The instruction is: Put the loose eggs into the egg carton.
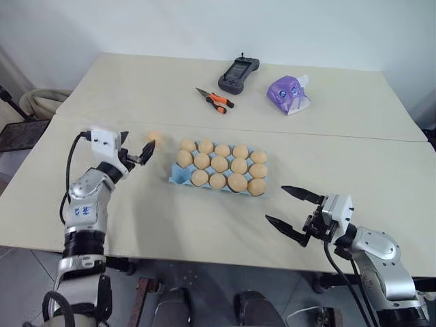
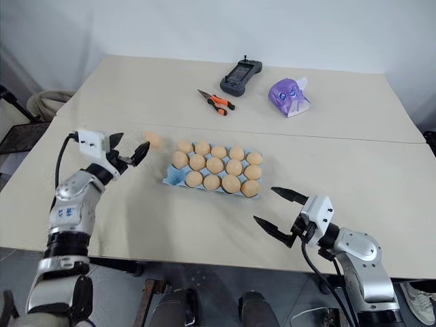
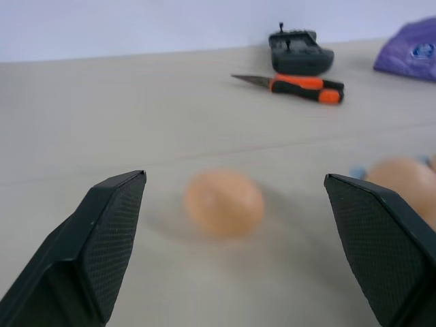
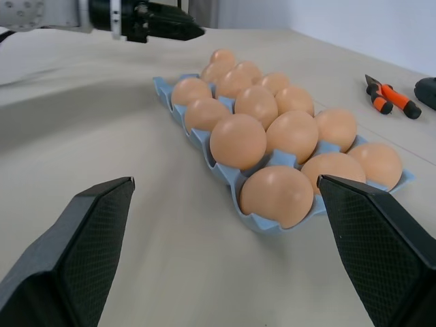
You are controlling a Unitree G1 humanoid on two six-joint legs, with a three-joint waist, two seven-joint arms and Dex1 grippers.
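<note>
The light blue egg carton (image 1: 176,176) lies mid-table with several tan eggs (image 1: 219,163) in its cups. Its near-left corner cup is empty. One loose egg (image 1: 154,136) shows blurred just left of the carton's far corner. My left gripper (image 2: 131,144) is open right beside it, raised a little over the table. In the left wrist view the same egg (image 3: 223,202) sits between and beyond the spread fingers (image 3: 109,238), touching neither. My right gripper (image 1: 276,203) hovers open near the carton's near-right corner, holding nothing.
Orange-handled pliers (image 1: 215,99), a black controller (image 1: 238,73) and a purple tissue pack (image 1: 288,93) lie on the far table. A seam (image 1: 340,134) joins the two tabletops behind the carton. The table's front edge runs just below my right arm.
</note>
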